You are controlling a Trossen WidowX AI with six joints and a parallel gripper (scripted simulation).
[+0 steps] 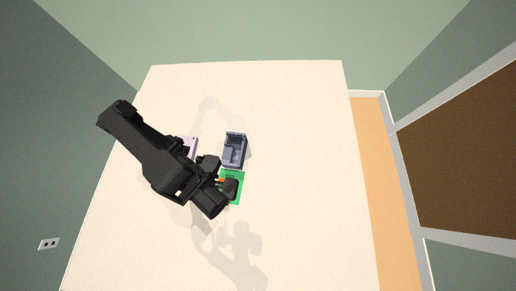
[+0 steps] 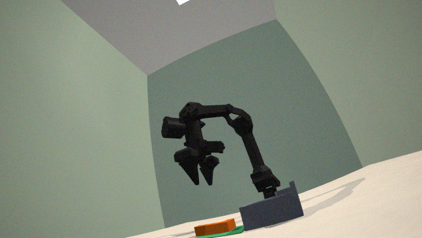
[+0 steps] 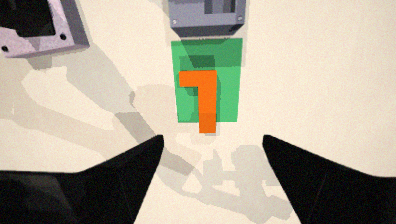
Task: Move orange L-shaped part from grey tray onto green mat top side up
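Observation:
The orange L-shaped part lies flat on the green mat, top side up. Its straight end reaches a little past the mat's near edge. The grey tray stands just beyond the mat, and its pocket is empty. My gripper is open and empty. It hangs well above the part, with the fingers spread to either side of the part's straight end in the wrist view.
A lilac mounting plate carries the arm's base, left of the tray. The arm stretches over the table's left half. The table's right edge borders an orange floor strip.

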